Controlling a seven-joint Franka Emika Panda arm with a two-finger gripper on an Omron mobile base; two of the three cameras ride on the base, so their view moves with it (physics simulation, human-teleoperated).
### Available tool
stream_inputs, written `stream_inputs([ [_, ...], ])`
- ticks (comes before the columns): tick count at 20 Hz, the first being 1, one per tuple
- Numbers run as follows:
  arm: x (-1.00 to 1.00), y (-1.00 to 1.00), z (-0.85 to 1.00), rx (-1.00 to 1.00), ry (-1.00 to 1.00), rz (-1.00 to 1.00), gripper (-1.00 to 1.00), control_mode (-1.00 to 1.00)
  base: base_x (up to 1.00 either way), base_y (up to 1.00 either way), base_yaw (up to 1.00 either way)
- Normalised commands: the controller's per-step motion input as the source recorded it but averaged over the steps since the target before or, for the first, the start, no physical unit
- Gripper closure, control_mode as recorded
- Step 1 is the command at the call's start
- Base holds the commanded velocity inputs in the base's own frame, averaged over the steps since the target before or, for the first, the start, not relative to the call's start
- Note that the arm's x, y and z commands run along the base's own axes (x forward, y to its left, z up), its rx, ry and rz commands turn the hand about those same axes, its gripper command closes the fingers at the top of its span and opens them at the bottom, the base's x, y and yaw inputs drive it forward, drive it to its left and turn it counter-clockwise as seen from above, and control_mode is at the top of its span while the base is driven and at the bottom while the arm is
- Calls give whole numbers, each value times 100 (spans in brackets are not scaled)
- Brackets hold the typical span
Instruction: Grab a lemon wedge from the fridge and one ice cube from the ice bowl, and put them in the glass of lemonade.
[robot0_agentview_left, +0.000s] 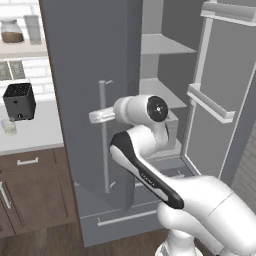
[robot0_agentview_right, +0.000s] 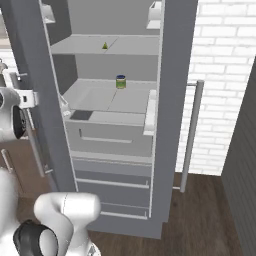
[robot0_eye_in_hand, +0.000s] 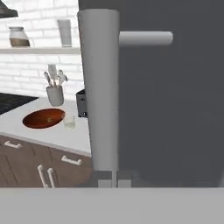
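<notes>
Fridge (robot0_agentview_right: 165, 100): both doors swung open.
Lemon wedge (robot0_agentview_right: 105, 46): on fridge's upper shelf.
Hand (robot0_eye_in_hand: 113, 181): fingers together, at fridge's handle (robot0_eye_in_hand: 101, 87).

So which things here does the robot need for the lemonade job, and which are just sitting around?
For the job:
- lemon wedge on the upper shelf of the fridge
- wooden bowl on the counter
- glass of lemonade beside the bowl

Just sitting around:
- green jar in the fridge
- toaster
- utensil cup
- jar of brown powder
</notes>
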Motion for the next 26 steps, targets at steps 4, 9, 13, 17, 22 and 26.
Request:
stream_inputs([
  [4, -68, -11, 91, 2, -14, -4, 100, -100, 0, 0, 0],
  [9, -86, -23, 80, 9, -7, 0, 100, -100, 0, 0, 0],
  [13, -71, -45, 78, 19, -3, 0, 100, -100, 0, 0, 0],
  [17, 5, -81, 51, 23, 8, -1, 100, -100, 0, 0, 0],
  [22, 8, -71, 43, 19, 28, 0, 100, -100, 0, 0, 0],
  [26, 62, -32, -9, 4, 62, 0, 100, -100, 0, 0, 0],
])
